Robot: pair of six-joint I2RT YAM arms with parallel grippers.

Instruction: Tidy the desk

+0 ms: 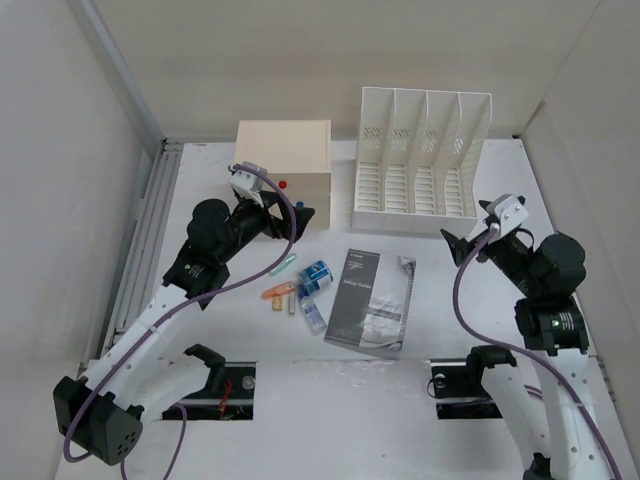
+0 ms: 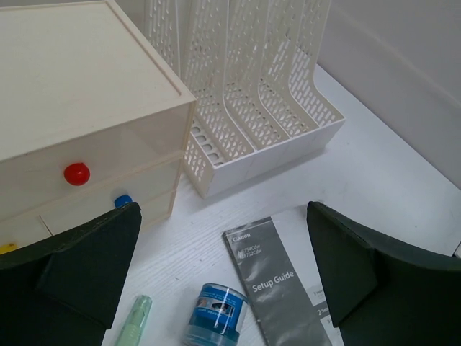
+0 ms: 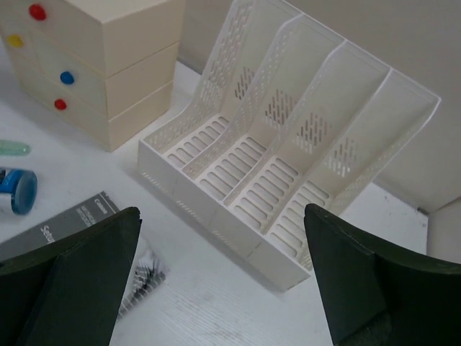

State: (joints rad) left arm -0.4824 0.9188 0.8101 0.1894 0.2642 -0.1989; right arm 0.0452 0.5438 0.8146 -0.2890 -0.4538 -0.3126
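The desk [image 1: 450, 300] is a white tabletop with loose items near its middle. A grey setup guide booklet [image 1: 370, 300] lies flat, with a blue roll [image 1: 316, 273], a green tube [image 1: 283, 265], small orange pieces [image 1: 277, 292] and a clear tube [image 1: 314, 315] to its left. My left gripper [image 1: 290, 215] is open and empty, above the desk just in front of the drawer box. Its wrist view shows the blue roll [image 2: 215, 311], green tube [image 2: 134, 321] and booklet [image 2: 277, 281] below its jaws. My right gripper [image 1: 468, 235] is open and empty, in front of the rack's right end.
A cream three-drawer box [image 1: 284, 160] with red, blue and yellow knobs stands at the back. A white slotted file rack [image 1: 420, 160] stands to its right. A ribbed metal rail [image 1: 150, 230] runs along the left edge. White panels wall the desk. A small striped item [image 1: 406, 265] lies by the booklet.
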